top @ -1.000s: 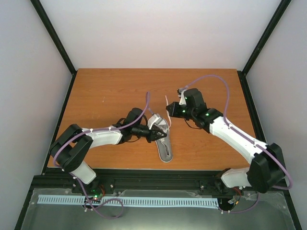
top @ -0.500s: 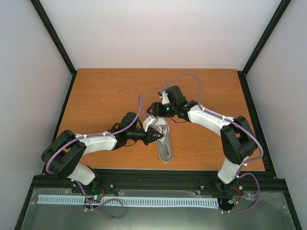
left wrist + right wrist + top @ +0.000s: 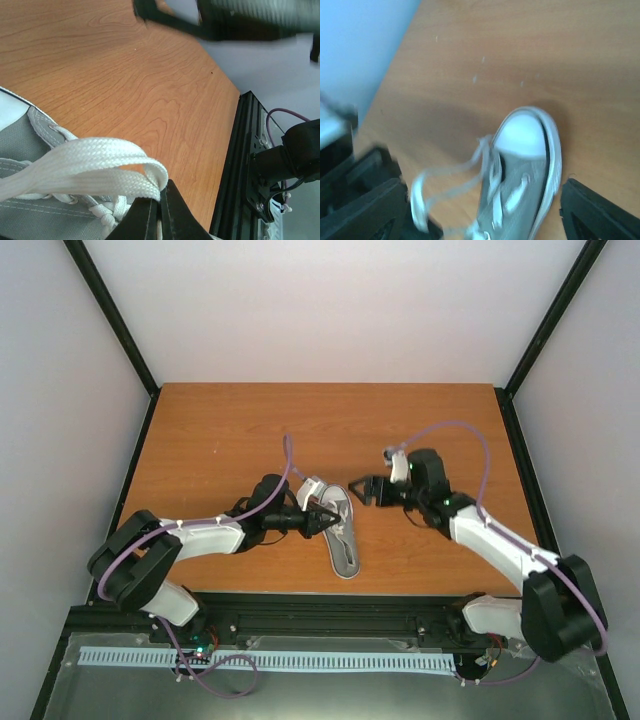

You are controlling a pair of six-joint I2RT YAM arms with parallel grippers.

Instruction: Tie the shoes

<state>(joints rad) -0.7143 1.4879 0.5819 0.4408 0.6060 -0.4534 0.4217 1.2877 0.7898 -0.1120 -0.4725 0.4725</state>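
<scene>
Holding: your left gripper has a loop of the white lace pinched. In the left wrist view its fingertips are pressed together, with the flat lace doubled over just above them.
Sneaker: the grey sneaker lies on the table, a little toward 6 o'clock from the centre. Its length runs roughly from 12 to 6.
Left approach: the arm reaches in from 9 o'clock, low over the wood. The loop is drawn sideways off the eyelets and stands up and open rather than lying flat.
Right gripper: your right gripper hangs at about 1 o'clock from the laced part, just beside the sneaker. Its fingers are spread and grip nothing.
Right view: blurred, but the white toe cap and slack lace sit between the two dark pads. The open jaws look aimed at the lacing.
Step, as I judge it: one side holds a loop steady so the free side can take the other strand.
Progress: no bow shows, and the lace lies loose.
Watch for: pulling toward 9 o'clock could drag this light sneaker across the wood. Ease the tension before your right side closes.
</scene>
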